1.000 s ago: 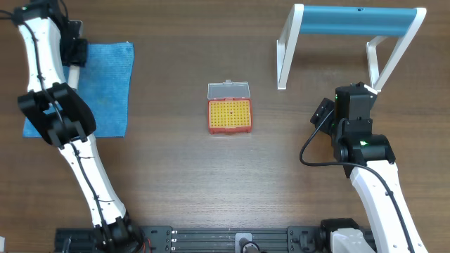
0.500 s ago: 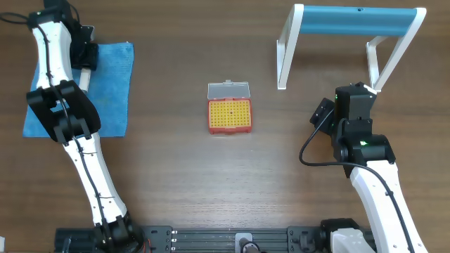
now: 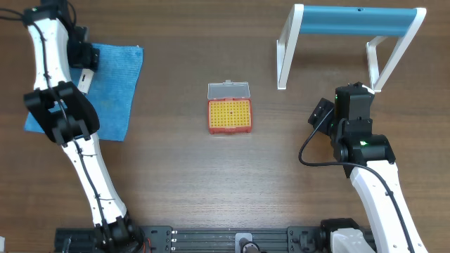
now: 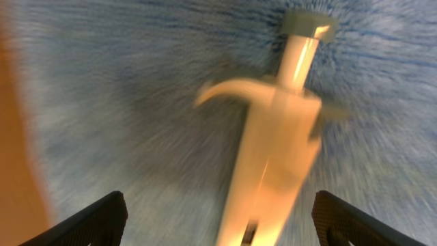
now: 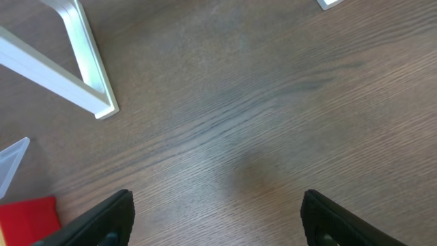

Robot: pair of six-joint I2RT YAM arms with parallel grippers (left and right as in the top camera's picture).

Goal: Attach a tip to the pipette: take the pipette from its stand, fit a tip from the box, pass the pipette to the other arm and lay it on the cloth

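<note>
- Blue woven cloth: lies flat near the far-left corner of the brown wood-grain table, with its near edge running askew to the table's left edge.
- My left gripper: held over the cloth with the fingers spread wide. One dark fingertip stands on each side of the pipette, and neither touches it.
- White plastic pipette: seen against the cloth between my left fingers, with its plunger button pointing away from my wrist and its finger hook jutting to one side. The wrist view is blurred and the lower end runs out of it, so I cannot tell whether a tip is fitted.
- Red tip box with yellow tips and a clear hinged lid: sits at the table's middle with the lid folded open toward the far edge. It is well apart from both grippers.
- White-framed stand with a blue bar: stands at the far-right corner of the table.
- My right gripper: the fingers are spread wide with nothing between them. It is over bare wood just on the near side of the stand's legs, and a corner of the tip box is off to one side.
</note>
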